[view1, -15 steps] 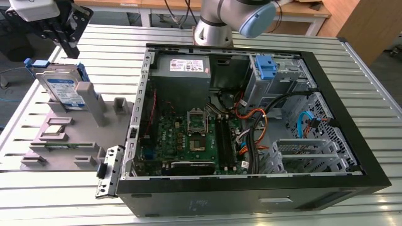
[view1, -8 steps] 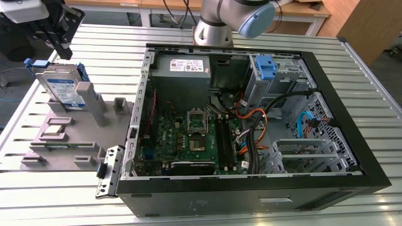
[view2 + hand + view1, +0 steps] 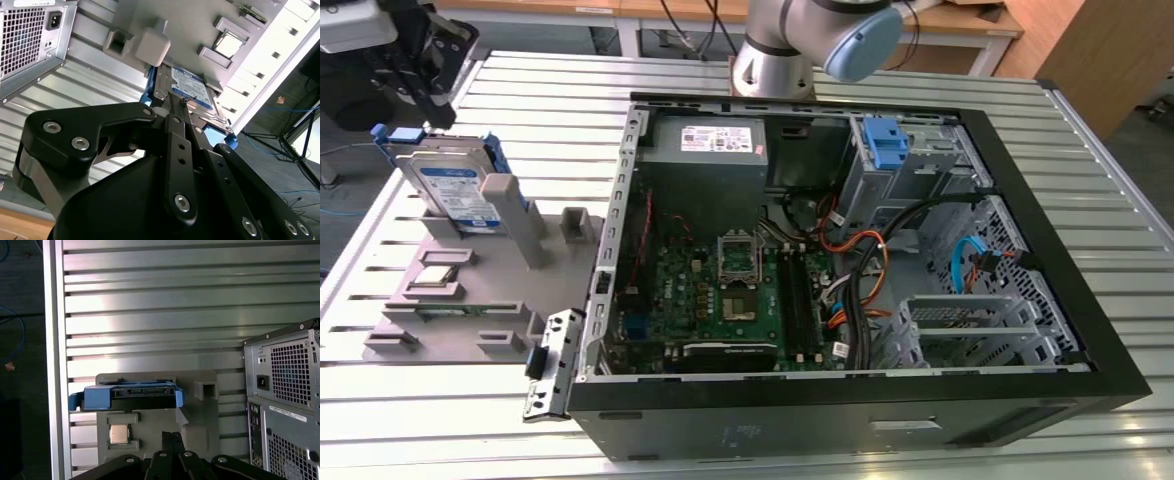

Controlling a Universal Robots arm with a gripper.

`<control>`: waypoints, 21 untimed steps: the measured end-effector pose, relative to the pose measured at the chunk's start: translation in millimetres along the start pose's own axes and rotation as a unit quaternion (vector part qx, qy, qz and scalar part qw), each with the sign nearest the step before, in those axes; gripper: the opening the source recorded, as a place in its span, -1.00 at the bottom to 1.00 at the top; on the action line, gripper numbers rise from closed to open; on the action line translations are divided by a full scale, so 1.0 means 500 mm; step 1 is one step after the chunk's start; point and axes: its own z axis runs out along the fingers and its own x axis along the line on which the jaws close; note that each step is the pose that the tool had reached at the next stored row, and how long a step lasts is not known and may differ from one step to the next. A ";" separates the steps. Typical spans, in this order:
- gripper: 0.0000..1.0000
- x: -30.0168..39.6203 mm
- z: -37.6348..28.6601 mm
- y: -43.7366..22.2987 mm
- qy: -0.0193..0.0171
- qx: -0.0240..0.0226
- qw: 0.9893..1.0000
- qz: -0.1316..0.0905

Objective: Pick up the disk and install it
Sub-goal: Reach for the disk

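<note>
Hovering over the worktop's corner at the exterior view's left, hand pressed together, gripping nothing, just above the disk standing on edge in a grey holder, blue-and-white label showing.

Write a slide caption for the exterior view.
End effector just above the disk, which stands upright in a grey fixture beside the open computer case.

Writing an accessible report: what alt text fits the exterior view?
A blue-framed disk stands on edge in a grey holder at the exterior view's left, the robot's tool just above it. Beside it, an open computer case lies on a slatted metal table.
</note>
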 end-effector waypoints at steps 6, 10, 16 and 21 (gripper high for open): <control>-0.80 0.015 0.013 0.006 0.000 0.000 1.000 0.000; -0.80 0.024 0.022 0.012 0.000 0.000 1.000 0.000; -0.80 0.037 0.031 0.021 0.000 0.000 1.000 0.000; -0.80 0.048 0.036 0.029 0.000 0.000 1.000 0.000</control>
